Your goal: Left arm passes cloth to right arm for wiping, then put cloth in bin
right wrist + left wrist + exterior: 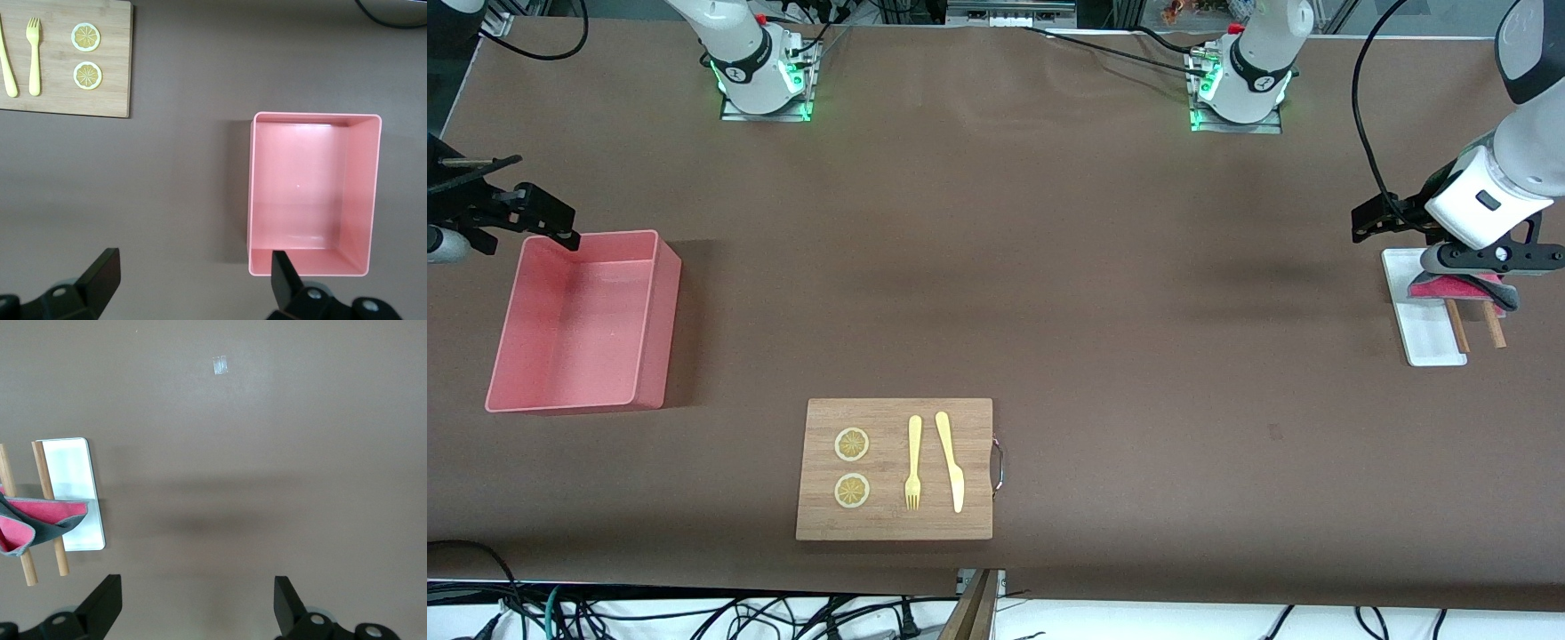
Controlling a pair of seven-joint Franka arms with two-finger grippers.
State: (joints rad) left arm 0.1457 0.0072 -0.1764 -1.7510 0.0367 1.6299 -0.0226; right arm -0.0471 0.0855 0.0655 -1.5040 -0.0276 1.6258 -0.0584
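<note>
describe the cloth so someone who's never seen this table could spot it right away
Look to the left arm's end of the table, where a flat white tray lies with two wooden sticks across it. The cloth is draped over those sticks: small, soft and crumpled, magenta-pink with a dark grey underside and rim, the only fabric there.

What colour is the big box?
The bin is salmon pink all over, clearest in the right wrist view.
</note>
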